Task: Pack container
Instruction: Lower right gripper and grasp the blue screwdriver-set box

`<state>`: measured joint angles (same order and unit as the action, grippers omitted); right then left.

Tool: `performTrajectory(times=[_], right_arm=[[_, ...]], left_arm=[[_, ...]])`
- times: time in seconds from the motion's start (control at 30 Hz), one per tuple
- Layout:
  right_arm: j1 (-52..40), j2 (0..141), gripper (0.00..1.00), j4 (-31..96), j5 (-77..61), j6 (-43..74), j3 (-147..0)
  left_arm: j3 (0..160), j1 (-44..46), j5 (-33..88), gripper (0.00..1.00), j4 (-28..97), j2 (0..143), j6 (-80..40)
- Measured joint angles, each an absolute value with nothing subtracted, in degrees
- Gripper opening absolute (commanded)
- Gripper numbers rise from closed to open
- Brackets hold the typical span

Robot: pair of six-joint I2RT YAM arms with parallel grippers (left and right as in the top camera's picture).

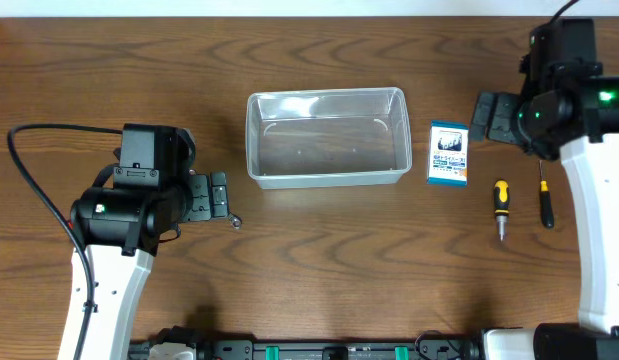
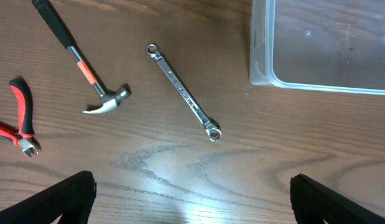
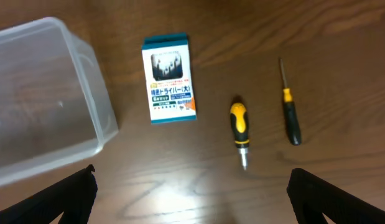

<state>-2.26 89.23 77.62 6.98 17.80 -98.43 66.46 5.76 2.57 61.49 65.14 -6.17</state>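
Container: the clear container point(image 1: 327, 178) sits on the table point(image 1: 319, 260) mid-way between your two arms, toward the far side; you can see wood grain through its floor and nothing lies inside it.
Left pincer: your left pincer point(image 1: 221, 198) hovers just left of the container's near-left corner; its jaws stand wide apart and it has hold of nothing.
Right pincer: your right pincer point(image 1: 486, 118) hangs at the far right, beyond the small box; its jaws are spread fully too, with nothing between them.
Left-side tools: the left wrist view shows a hammer point(image 2: 80, 62), a wrench point(image 2: 183, 92) and red-handled pliers point(image 2: 21, 118) lying on the table, all apart from the container; the wrench lies nearest to it.
Right-side things: a blue-and-white box point(image 1: 448, 153) lies just right of the container; a stubby yellow-and-black screwdriver point(image 1: 500, 203) and a slim screwdriver point(image 1: 545, 205) lie further right, side by side.
Done so far: nothing is packed, as far as you can see.
Left to do: by my reading every item must still go in; you are at the very start, with both arms free to pick.
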Motion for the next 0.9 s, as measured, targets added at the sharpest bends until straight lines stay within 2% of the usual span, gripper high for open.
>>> performTrajectory(times=[0.23, 0.9], right_arm=[[-2.26, 96.25, 0.99, 62.94, 6.46, 19.09, -87.46], [-2.26, 113.99, 0.99, 52.45, 3.25, 16.32, -86.52]], left_arm=[[66.48, 5.76, 2.57, 0.98, 61.52, 65.14, -6.17], [66.48, 5.76, 2.59, 0.98, 62.39, 65.17, -6.17]])
